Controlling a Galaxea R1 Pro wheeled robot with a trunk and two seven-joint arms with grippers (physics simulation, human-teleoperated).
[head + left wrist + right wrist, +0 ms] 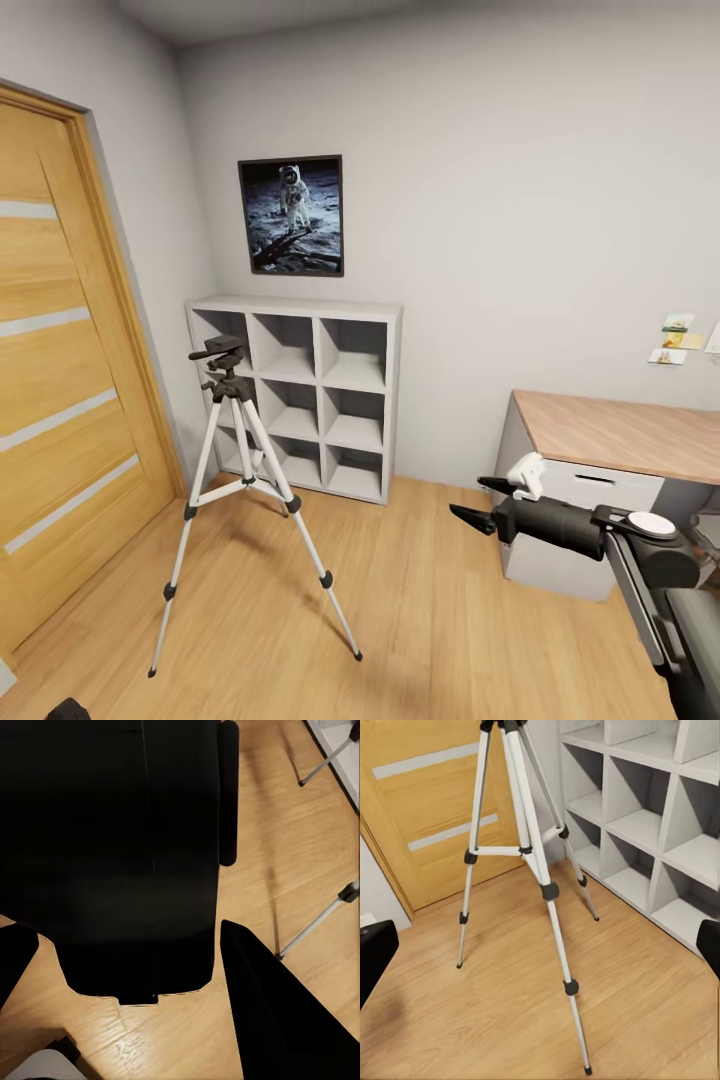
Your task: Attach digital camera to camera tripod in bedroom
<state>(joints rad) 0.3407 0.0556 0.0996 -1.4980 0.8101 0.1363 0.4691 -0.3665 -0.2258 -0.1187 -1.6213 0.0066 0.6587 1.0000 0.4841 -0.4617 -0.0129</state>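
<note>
The camera tripod stood upright on the bedroom's wood floor, its three silver legs splayed, between the wooden door and the grey cube shelf. Its black pan head was bare, with nothing mounted on it.

The right claw hung in the air, well apart from the tripod, fingers spread with nothing between them. It pointed across the room toward the tripod, which lay ahead of it and toward the door. The right wrist view looked straight at the legs, whose long axis ran vertical.

In the left wrist view a large black boxy shape lay between the dark fingers, with two tripod legs on the floor just beyond. I judged this to be the digital camera held in the left claw, though the grip itself could not be confirmed. If so, the left arm was nearer, and the move would be upward to the pan head.
</note>
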